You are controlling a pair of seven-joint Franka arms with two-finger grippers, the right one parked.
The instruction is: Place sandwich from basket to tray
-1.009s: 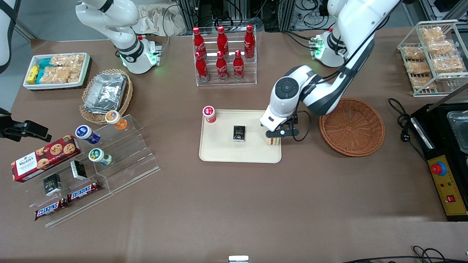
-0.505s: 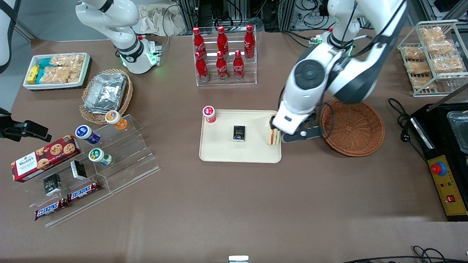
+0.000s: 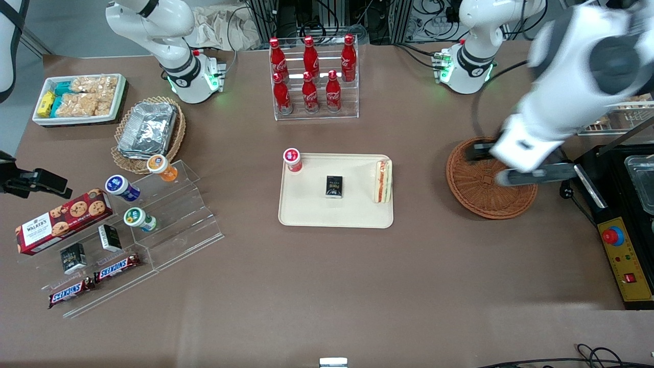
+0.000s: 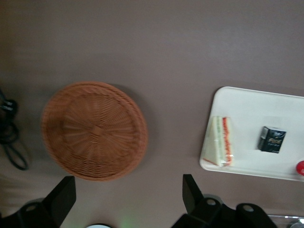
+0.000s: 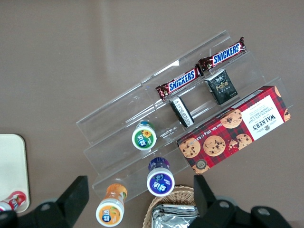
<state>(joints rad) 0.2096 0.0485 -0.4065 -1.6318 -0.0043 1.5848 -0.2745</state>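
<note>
Sandwich (image 3: 382, 181) on tray (image 3: 317, 217) edge — placement looks done. Gripper (image 3: 529, 171) over basket (image 3: 472, 197), fingers spread wide, empty (next: park).

The sandwich (image 3: 382, 181) is white bread with an orange-red and green stripe of filling along its edge, lying on the plain cream-beige tray (image 3: 311, 212) beside a small black box (image 3: 334, 186) with pale lettering and a red-capped cup (image 3: 292, 159). The basket (image 3: 475, 197) is reddish-brown wicker in a ringed weave, on a dull brown table (image 3: 327, 286), and over it hangs the gripper (image 3: 516, 163), black-fingered under a white and dark grey arm. 6 red bottles (image 3: 310, 74) with white script stand in a clear rack.
</note>
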